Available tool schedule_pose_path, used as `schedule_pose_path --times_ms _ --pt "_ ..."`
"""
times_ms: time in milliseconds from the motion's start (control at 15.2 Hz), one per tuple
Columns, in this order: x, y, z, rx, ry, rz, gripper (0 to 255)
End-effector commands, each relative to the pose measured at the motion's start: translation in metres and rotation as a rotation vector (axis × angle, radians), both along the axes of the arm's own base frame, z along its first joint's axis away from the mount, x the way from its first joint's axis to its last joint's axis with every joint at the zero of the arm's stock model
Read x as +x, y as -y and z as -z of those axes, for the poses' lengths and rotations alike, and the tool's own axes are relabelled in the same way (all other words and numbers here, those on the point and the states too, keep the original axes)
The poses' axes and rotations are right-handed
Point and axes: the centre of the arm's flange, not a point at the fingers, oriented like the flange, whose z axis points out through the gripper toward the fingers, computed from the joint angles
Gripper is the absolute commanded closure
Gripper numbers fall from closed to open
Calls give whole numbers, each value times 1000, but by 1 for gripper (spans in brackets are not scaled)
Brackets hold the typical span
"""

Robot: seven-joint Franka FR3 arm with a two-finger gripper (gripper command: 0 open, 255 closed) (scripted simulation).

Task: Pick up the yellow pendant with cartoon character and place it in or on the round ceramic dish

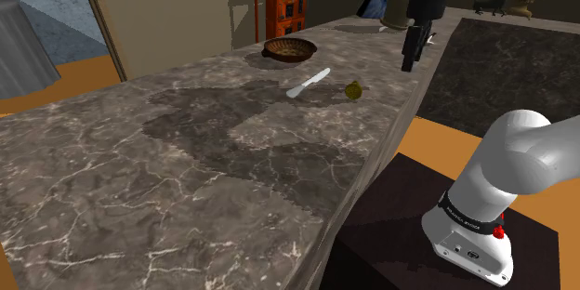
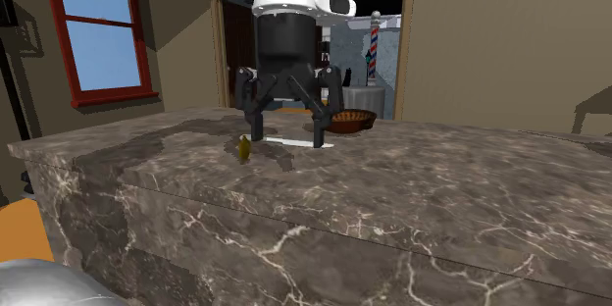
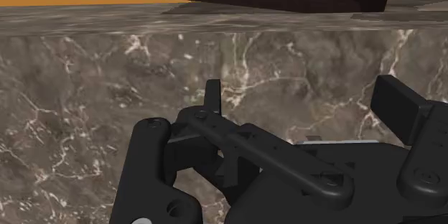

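Note:
The yellow pendant [image 1: 353, 91] is a small olive-yellow piece lying on the marble counter [image 1: 186, 167], close to the counter's edge nearest the arm. The round brown dish [image 1: 289, 50] sits farther along the counter, toward the back. My gripper [image 1: 407, 63] hangs open above the counter's edge, to the right of the pendant in the shoulder view, holding nothing. In the second exterior view the pendant [image 2: 243, 147] lies just below one spread finger of the gripper [image 2: 286, 137], with the dish [image 2: 348, 121] behind. In the wrist view the gripper [image 3: 301, 90] has only marble between its fingers.
A white knife-like utensil [image 1: 308, 83] lies between dish and pendant, and shows as the utensil [image 2: 294, 143] under the gripper. An orange shelf [image 1: 282, 0] stands beyond the counter. A dark slab [image 1: 502, 74] lies past the counter's edge, with my stand [image 1: 437, 232] beside it.

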Motion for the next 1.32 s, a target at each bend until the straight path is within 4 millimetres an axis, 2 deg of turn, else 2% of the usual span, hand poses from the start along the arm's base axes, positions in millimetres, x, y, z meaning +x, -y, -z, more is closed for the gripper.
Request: schedule_pose_path --times_ms 0,198,396,594,858,924,1254 --pt "0 0 0 0 0 0 0" --pt "-10 -47 1 -60 82 206 0" --pt "-11 -95 6 -120 164 412 0" --pt "-1 -142 13 -180 245 618 0" --pt "28 -198 24 -260 355 893 0" --pt "31 -203 25 -266 364 917 0" --pt "34 -194 50 -266 364 917 0"
